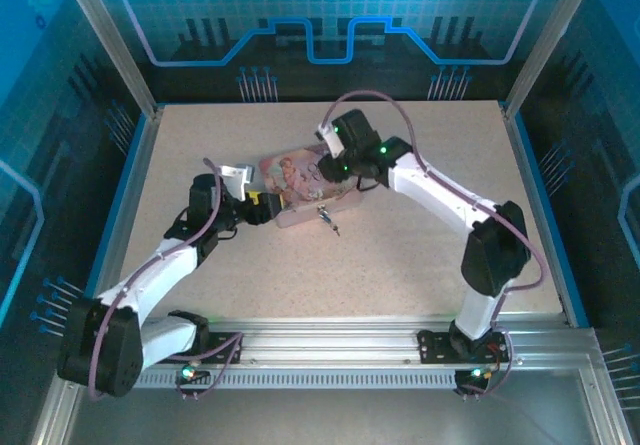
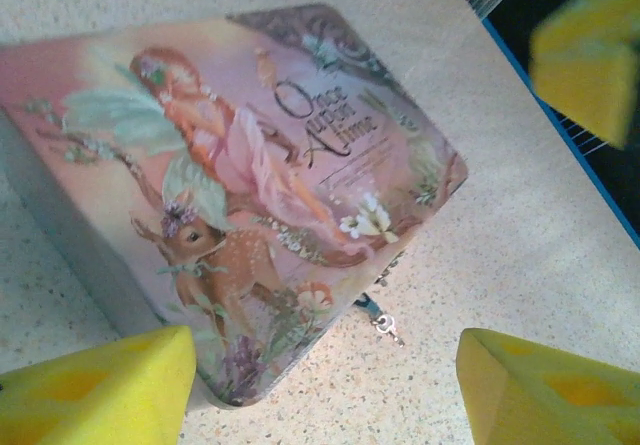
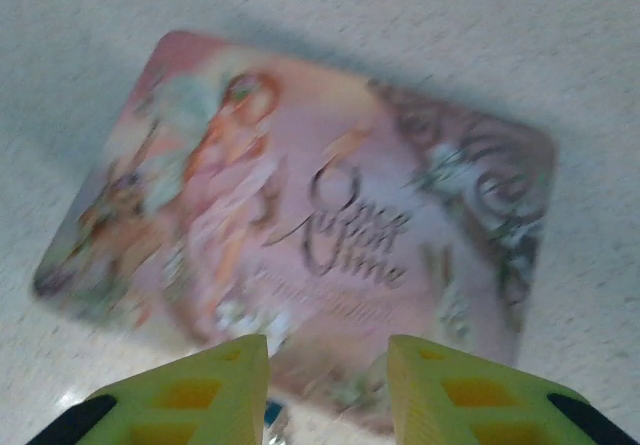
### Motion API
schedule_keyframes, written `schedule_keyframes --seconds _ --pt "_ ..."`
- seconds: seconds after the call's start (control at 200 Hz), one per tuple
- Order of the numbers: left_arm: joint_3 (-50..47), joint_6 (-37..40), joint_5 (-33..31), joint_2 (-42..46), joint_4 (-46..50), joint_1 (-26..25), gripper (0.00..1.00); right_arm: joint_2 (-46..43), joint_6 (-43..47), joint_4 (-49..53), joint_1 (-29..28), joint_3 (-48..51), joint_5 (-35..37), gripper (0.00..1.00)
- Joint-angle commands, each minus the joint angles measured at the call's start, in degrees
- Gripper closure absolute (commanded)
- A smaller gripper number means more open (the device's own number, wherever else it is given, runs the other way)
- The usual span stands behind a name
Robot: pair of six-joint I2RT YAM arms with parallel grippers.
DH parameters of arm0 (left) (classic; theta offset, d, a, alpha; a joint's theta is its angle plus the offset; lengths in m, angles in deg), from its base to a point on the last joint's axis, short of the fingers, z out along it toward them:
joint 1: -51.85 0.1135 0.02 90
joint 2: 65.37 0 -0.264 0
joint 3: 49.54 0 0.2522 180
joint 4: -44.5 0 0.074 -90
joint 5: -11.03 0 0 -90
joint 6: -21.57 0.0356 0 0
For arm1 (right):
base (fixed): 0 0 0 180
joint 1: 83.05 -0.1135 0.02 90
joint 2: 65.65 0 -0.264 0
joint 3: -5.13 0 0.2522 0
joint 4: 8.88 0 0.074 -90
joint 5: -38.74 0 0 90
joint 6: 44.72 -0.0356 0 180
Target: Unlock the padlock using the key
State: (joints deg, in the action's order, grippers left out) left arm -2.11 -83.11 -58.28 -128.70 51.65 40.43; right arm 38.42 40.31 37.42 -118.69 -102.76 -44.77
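Note:
The tiny blue padlock [image 2: 367, 304] hangs at the front edge of the pink illustrated tin [image 2: 250, 165]. The small silvery key [image 2: 387, 327] lies on the table right at the padlock's lower end, touching it; whether it sits in the lock I cannot tell. From above, the padlock [image 1: 322, 212] and key [image 1: 333, 227] show at the tin's [image 1: 300, 180] near side. My left gripper [image 2: 320, 395] is open high by the tin's left end, with nothing between its yellow fingers [image 2: 100, 385]. My right gripper [image 3: 328, 395] hovers open over the tin lid [image 3: 320, 225], holding nothing; the padlock [image 3: 265, 413] peeks below it.
The speckled tabletop [image 1: 400, 265] has free room in front of and to the right of the tin. Blue walls and metal posts [image 1: 110, 45] fence the table on three sides. A blurred yellow finger of the right gripper [image 2: 590, 55] shows at the upper right of the left wrist view.

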Motion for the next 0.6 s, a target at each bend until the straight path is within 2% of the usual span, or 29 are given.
schedule_keyframes --seconds 0.0,0.08,0.155,0.235,0.32,0.385,0.48,0.595 --pt "0.22 1.43 -0.54 4.13 6.25 -0.54 0.31 9.94 2.29 4.23 0.90 -10.36 1.09 0.64" --pt "-1.94 0.45 -1.35 6.71 6.90 -2.94 0.36 18.63 4.91 8.24 1.20 -22.06 1.06 0.64" --pt "-4.13 -0.28 -4.33 7.06 7.08 -7.84 0.37 27.11 7.33 12.81 1.68 -34.72 1.18 0.64" --pt "-7.16 -2.97 -6.60 5.29 3.33 -12.17 0.37 36.55 9.14 16.20 2.23 -47.87 0.37 0.64" --pt "-10.24 -6.01 -7.31 2.14 -2.95 -14.49 0.40 43.31 11.54 17.32 2.94 -58.60 -1.11 0.63" --pt "-11.42 -7.18 -7.28 -0.65 -6.33 -15.52 0.41 46.87 13.21 15.84 3.33 -62.00 -1.30 0.62" --pt "-12.21 -7.76 -7.14 -4.53 -9.79 -16.14 0.42 48.40 15.00 12.30 3.99 -61.30 -3.04 0.61" --pt "-12.50 -8.08 -7.51 -9.26 -13.18 -16.16 0.42 48.72 15.95 13.34 4.41 -61.13 -4.80 0.61"
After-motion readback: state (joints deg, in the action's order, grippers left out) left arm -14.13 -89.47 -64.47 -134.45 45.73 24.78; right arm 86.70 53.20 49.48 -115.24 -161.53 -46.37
